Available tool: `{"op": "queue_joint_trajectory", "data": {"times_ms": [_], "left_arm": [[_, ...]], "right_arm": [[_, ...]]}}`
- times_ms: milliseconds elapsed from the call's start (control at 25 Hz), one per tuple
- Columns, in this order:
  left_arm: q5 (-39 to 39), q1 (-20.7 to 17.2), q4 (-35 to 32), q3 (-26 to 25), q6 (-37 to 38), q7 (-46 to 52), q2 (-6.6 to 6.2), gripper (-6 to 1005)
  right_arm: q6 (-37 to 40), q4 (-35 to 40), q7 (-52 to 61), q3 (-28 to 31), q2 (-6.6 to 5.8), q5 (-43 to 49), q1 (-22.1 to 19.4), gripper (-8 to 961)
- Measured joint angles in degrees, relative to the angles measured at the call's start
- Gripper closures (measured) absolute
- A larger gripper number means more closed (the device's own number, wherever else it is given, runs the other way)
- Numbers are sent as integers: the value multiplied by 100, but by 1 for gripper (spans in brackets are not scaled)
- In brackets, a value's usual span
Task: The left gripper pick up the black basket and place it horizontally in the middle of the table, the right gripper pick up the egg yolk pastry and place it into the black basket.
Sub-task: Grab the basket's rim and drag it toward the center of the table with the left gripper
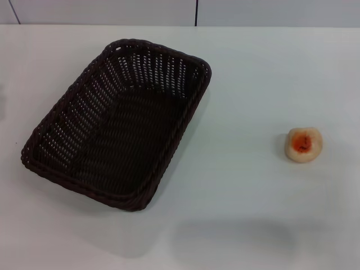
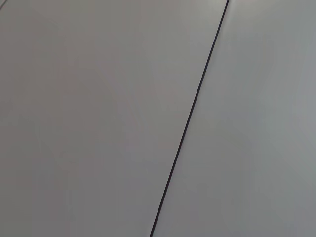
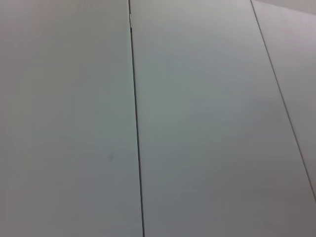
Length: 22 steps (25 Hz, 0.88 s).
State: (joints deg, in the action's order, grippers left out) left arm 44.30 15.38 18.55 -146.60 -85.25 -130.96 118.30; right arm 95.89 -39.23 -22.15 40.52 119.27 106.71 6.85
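Observation:
The black basket [image 1: 118, 121] lies on the white table [image 1: 247, 79] at the left of the head view, set on a slant with its long side running from front left to back right. It is empty. The egg yolk pastry [image 1: 304, 144] sits on the table at the right, well apart from the basket. Neither gripper shows in any view. Both wrist views show only plain grey panels with thin dark seams.
A pale wall with a dark vertical seam [image 1: 196, 12] stands behind the table's far edge. Soft shadows fall on the table's front part [image 1: 236, 239].

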Motion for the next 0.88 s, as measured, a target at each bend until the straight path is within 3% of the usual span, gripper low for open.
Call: {"op": "queue_joint_trajectory", "data": {"times_ms": [600,680,800,880], "left_arm": [[-1,3,29,131,4,86,-13,558],[-1,-94,291,659,157,553,-69,555],[27,-209,612,982,362,930,-89,550],[573,-451,1626,1434,932,1986,-101,547]], "right_arm": [[0,-15,0,-41,0,-29,28,453],[-1,-16,0,-43,0,-35,31,453],[-1,-20,0,-44,0,-37,30,453],[-1,-22,0,-44,0,-40,29,453]]}}
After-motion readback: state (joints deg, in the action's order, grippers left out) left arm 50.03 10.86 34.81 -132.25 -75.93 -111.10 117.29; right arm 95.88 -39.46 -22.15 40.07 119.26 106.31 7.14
